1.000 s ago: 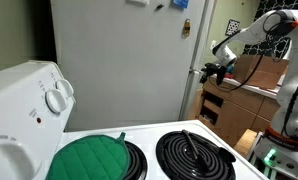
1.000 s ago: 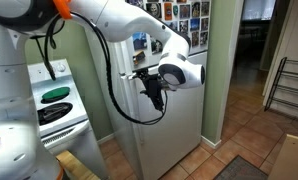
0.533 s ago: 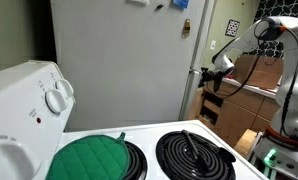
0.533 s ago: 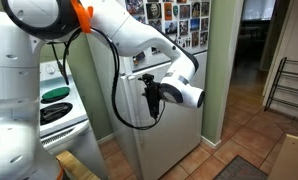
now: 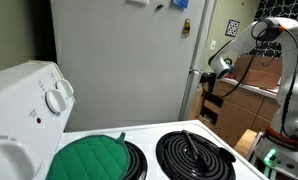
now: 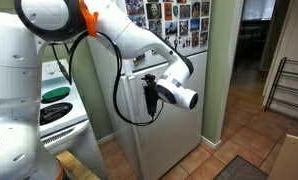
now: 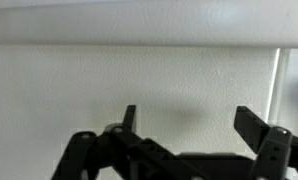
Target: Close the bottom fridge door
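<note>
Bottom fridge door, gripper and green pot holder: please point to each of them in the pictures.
bottom fridge door [image 6: 179, 135]: in an exterior view, on its white outer face.
gripper [image 7: 189, 122]: wrist view, midway between its two fingertips.
green pot holder [image 5: 89, 158]: in an exterior view, on the middle of its cloth.

White bottom fridge door [image 6: 179, 135], nearly closed

bottom fridge door [image 6: 177, 140] before tool [image 7: 189, 118], (floor [image 6: 229, 150] free)

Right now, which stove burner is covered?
The burner beside the white knobs: a green potholder lies on it. The other burner shows black coils with a black utensil lying across them.
</note>
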Tool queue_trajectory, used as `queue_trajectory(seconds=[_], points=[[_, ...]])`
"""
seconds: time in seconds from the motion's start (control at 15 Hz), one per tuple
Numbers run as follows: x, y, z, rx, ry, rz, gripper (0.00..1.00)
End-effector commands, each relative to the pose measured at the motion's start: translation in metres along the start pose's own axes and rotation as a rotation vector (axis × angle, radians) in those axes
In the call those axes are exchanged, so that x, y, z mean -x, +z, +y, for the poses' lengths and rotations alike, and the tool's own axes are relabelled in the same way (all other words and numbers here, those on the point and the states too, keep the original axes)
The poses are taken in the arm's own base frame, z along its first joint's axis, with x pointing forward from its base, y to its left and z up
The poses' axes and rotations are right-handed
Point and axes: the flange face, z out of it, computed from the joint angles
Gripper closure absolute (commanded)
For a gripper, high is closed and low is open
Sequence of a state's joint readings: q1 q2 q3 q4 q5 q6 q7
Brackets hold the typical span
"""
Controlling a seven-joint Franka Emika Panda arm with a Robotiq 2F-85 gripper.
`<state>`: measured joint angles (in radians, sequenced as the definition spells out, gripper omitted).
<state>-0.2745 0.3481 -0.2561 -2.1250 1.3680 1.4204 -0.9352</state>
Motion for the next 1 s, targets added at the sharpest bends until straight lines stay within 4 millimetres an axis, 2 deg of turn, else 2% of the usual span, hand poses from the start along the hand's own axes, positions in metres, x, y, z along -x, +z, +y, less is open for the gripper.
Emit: queue_trajectory(seconds=[0.0,0.2,0.67,0.73,0.93], points=[[-0.001,0.012,0.007,0.045,0.011,0.059,0.0],[-0.004,0.032,0.004,-0.017,-0.067,0.092,0.0],[0.004,0.069,-0.001,-0.067,-0.046,0.066,0.0],[0.002,0.067,0.0,-0.054,-0.05,0.075,0.0],[-0.001,0.032,-0.004,0.007,-0.079,0.147,0.0]])
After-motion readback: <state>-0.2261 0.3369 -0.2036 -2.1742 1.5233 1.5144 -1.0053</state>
